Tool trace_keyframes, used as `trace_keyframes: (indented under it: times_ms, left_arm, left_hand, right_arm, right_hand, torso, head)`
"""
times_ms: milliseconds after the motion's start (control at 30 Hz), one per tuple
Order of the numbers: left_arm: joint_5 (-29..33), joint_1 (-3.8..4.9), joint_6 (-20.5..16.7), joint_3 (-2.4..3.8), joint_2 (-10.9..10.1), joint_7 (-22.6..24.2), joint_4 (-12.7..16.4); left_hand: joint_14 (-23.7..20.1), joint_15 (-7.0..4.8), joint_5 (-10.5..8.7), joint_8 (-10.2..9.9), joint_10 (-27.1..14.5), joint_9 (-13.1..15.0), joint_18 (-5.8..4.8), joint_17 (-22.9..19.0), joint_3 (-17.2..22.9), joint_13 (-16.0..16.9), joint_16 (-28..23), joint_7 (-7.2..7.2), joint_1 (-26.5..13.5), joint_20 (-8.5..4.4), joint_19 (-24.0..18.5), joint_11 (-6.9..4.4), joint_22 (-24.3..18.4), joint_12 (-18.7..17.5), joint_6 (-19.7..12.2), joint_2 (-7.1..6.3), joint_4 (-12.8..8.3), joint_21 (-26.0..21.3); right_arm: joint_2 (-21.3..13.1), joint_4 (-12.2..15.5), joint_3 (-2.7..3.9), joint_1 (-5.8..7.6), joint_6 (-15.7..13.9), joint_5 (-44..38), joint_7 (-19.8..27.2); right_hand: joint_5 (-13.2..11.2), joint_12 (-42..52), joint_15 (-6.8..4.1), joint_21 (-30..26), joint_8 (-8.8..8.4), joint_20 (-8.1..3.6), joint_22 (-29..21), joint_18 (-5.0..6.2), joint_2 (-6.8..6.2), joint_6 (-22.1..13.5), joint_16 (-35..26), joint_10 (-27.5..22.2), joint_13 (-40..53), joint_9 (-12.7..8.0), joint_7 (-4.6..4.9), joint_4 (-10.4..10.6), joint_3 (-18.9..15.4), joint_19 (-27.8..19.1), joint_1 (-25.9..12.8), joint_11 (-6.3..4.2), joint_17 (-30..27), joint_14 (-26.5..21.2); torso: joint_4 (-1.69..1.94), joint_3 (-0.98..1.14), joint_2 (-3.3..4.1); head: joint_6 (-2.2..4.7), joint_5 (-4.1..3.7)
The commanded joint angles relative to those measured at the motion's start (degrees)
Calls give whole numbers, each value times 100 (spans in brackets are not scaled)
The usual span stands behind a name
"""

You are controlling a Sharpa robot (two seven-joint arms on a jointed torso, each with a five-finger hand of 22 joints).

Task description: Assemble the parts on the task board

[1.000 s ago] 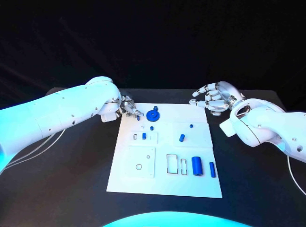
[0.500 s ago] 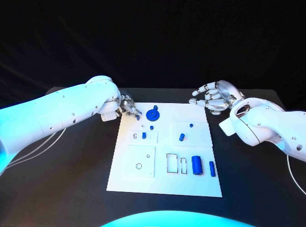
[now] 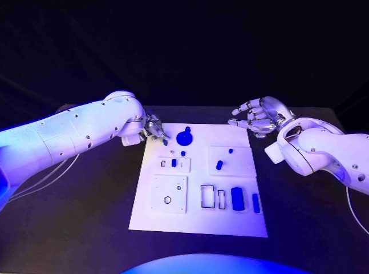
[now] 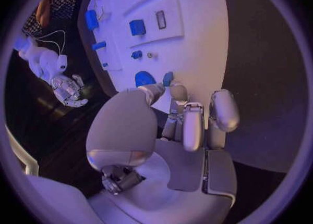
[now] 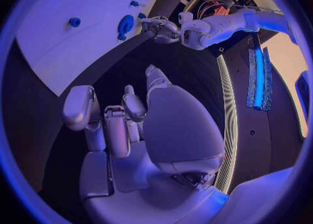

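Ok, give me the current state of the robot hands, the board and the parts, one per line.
left robot hand: fingertips at a small blue part on the board's far left corner; grip unclear
right robot hand: open, holding nothing, off the board
task board: flat on the table
round blue part: lying on the board

You've got two glossy white rounded-shell arms (image 3: 77,128) dotted with small dark screws, silver segmented-finger hands (image 3: 256,117) at the wrists, thin pale cables (image 3: 44,177) trailing the left arm.
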Motion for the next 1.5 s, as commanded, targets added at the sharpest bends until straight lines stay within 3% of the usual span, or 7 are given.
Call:
trace_keyframes:
  times_ms: [33,233,400,800,1167,1500]
  left_arm:
    - [46,1,79,0,-9,77,13]
    - [42,-2,49,0,-51,90,71]
    - [42,-8,-61,1,-121,148,209]
    - [366,-10,-324,5,-523,201,805]
    - [333,-13,-372,5,-1030,272,1544]
    - [130,-74,-359,-1,-1305,294,2006]
  left_hand:
    - [430,-49,-17,44,34,50,21,913,237,-11,34,-41,157,-36,21,-29,25,28,-5,8,-73,37]
    - [442,-37,10,151,96,175,14,951,1195,-67,53,-5,328,-55,43,-11,75,-27,-87,-150,-517,64]
    - [465,-39,77,239,191,284,-4,1017,1666,-11,87,6,182,-54,111,-11,184,17,-57,-331,-814,130]
    - [483,-73,431,296,380,412,-43,1066,1990,166,112,-23,-32,-91,256,-46,390,145,60,-527,-1085,256]
    - [487,-77,450,298,401,423,-44,1077,2001,193,118,-26,-51,-95,260,-50,398,163,71,-561,-1109,261]
    - [490,-78,453,299,428,429,-45,1088,2003,232,123,-31,-61,-97,262,-53,401,189,83,-588,-1125,264]
  right_arm:
    - [6,2,1,-2,21,-6,62]
    - [9,0,1,-2,19,-6,64]
    - [12,-1,1,-2,18,-5,68]
    - [-3,5,1,-3,9,-5,75]
    - [-31,16,1,-3,3,-2,76]
    - [-44,12,1,-8,2,0,79]
  right_hand:
    - [20,-24,-23,-10,9,12,-5,86,24,26,-36,-18,2,-5,-1,8,30,-33,-50,-26,542,376]
    - [20,-24,-23,-10,9,12,-5,86,24,26,-36,-18,2,-5,-1,8,30,-33,-50,-26,542,376]
    - [20,-24,-23,-10,9,12,-5,86,24,26,-36,-18,2,-5,-1,8,30,-33,-50,-26,542,376]
    - [20,-24,-23,-10,9,12,-5,86,24,26,-36,-18,2,-5,-1,8,30,-33,-50,-26,542,376]
    - [20,-24,-23,-10,9,12,-5,86,24,26,-36,-18,2,-5,-1,8,30,-33,-50,-26,542,376]
    - [26,-23,-24,-27,12,11,-11,89,33,33,-40,-17,-2,-8,-3,9,42,-37,-61,-27,536,375]
  torso:
    - [2,-1,4]
    - [-3,-1,2]
    - [3,2,-1]
    - [7,5,-9]
    - [8,-2,-6]
    - [14,-10,-3]
  head:
    - [-2,0]
    - [-8,11]
    - [-20,18]
    - [-15,51]
    - [-11,65]
    - [-25,95]
